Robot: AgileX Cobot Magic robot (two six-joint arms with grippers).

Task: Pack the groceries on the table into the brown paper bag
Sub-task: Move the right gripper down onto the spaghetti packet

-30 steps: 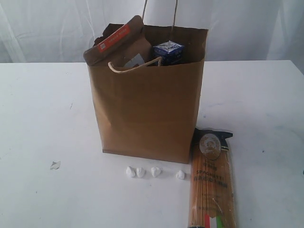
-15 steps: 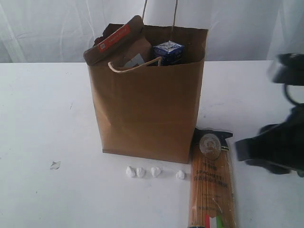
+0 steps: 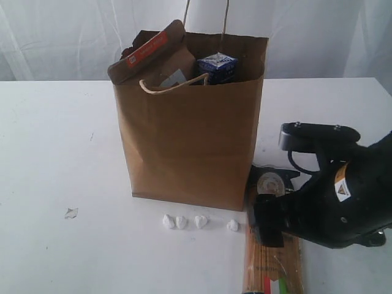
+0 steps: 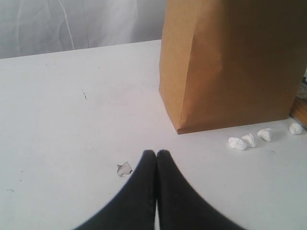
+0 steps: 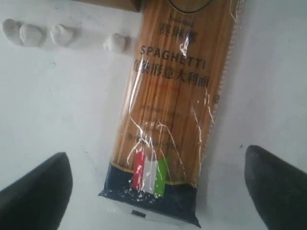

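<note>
The brown paper bag (image 3: 190, 144) stands upright on the white table (image 3: 55, 153). A brown-orange foil pouch (image 3: 147, 55) and a small blue-white carton (image 3: 217, 66) stick out of its top. The spaghetti packet (image 3: 272, 266) lies flat to the right of the bag's base, partly covered by my right arm (image 3: 331, 202). My right gripper (image 5: 156, 160) hovers open above the packet's (image 5: 172, 105) flag-printed end, one finger on each side and neither touching it. My left gripper (image 4: 156, 154) is shut and empty, high over the table in front of the bag (image 4: 230, 62).
Several small white pieces (image 3: 184, 222) lie in a row before the bag, also seen from the left wrist and from the right wrist. A tiny clear scrap (image 3: 71, 212) rests on the table's left part.
My right arm has come in from the right edge and now hangs over the spaghetti packet. The bag and its contents have not moved.
</note>
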